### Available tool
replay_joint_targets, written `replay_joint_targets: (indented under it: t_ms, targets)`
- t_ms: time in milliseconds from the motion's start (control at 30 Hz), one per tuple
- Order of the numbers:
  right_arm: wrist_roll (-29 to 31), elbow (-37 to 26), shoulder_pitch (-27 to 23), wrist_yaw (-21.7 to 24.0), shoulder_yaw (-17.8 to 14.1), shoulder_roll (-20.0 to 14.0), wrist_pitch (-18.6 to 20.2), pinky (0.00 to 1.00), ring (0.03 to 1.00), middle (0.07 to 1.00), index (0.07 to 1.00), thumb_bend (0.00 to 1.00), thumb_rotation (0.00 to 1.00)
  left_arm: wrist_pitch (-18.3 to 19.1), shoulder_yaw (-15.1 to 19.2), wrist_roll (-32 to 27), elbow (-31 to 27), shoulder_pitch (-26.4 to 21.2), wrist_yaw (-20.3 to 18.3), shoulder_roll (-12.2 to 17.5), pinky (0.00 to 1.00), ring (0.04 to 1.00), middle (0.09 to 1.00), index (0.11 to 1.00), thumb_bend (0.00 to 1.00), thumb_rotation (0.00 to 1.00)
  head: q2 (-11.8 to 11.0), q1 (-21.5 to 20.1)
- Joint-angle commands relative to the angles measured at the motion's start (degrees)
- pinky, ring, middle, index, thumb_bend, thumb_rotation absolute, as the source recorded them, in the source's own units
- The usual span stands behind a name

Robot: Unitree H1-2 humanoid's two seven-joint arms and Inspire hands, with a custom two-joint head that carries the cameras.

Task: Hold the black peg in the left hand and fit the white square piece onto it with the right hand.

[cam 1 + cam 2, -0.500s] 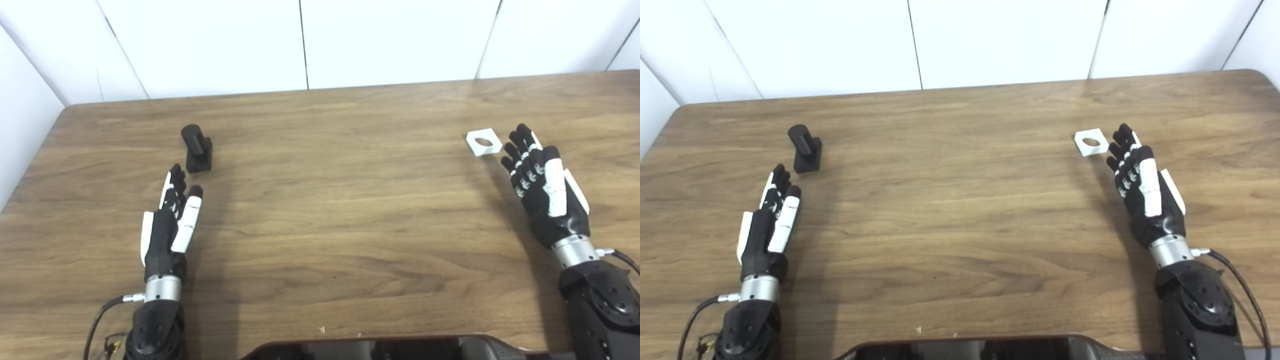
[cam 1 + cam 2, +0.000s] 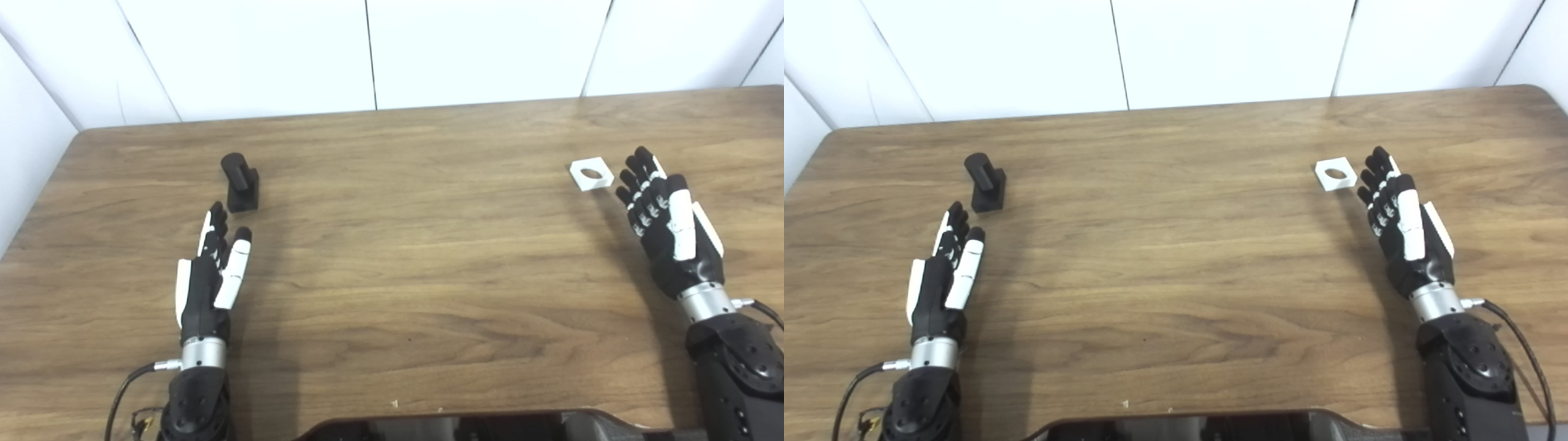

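The black peg (image 2: pixel 240 182), a round post on a square base, stands on the wooden table (image 2: pixel 404 245) at the left. My left hand (image 2: pixel 210 275) lies open just below it, fingers stretched toward it without touching. The white square piece (image 2: pixel 591 174), flat with a round hole, rests at the right. Beside it, a little to its right and nearer me, my right hand (image 2: pixel 664 223) is open and holds nothing; its fingertips (image 2: pixel 634 168) are close to the piece's edge.
White wall panels (image 2: pixel 367 55) rise behind the table's far edge. A dark part of the robot's body (image 2: pixel 465 425) fills the bottom centre. Cables (image 2: pixel 125 392) trail from both wrists.
My right hand has moved slightly away from me, its fingertips now level with the white piece. My left hand has stayed where it was. Peg and piece have not moved.
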Motion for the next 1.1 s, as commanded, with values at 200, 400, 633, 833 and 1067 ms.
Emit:
replay_joint_targets:
  t_ms: [200, 400, 633, 833, 1067]
  targets:
    - [0.59, 6.65, 2.58, 0.81, 0.17, 1.63, -2.21, 1.00, 1.000, 1.000, 1.000, 0.53, 1.00, 8.27, -1.49, 12.10, -5.80, -3.52, 2.72, 0.59, 1.00, 1.000, 1.000, 0.998, 0.48, 0.74, -0.33, 0.45]
    - [0.74, 6.94, 2.47, 0.88, 0.03, 1.86, -2.21, 1.00, 1.000, 1.000, 1.000, 0.50, 1.00, 14.44, -2.97, 18.57, -7.12, -5.86, 2.61, 0.62, 1.00, 1.000, 1.000, 0.990, 0.51, 0.63, -0.60, 0.73]
    - [0.37, 8.08, 2.46, 1.20, -0.15, 1.75, -3.29, 1.00, 1.000, 1.000, 1.000, 0.51, 1.00, 17.87, -4.18, 22.87, -5.96, -8.33, 3.01, 0.81, 1.00, 1.000, 1.000, 0.976, 0.55, 0.56, -0.89, 0.95]
    - [0.63, 8.24, 2.66, 1.41, -0.32, 1.64, -3.40, 1.00, 1.000, 1.000, 1.000, 0.53, 1.00, 19.49, -5.22, 27.06, -3.69, -10.17, 3.21, 1.81, 1.00, 1.000, 1.000, 0.954, 0.57, 0.51, -0.85, 1.02]
    - [0.36, 7.98, 2.84, 1.04, -0.46, 1.77, -3.10, 1.00, 1.000, 1.000, 1.000, 0.54, 1.00, 21.01, -5.26, 32.43, 0.60, -12.89, 3.40, 2.15, 1.00, 1.000, 1.000, 0.899, 0.62, 0.44, -1.02, 1.41]
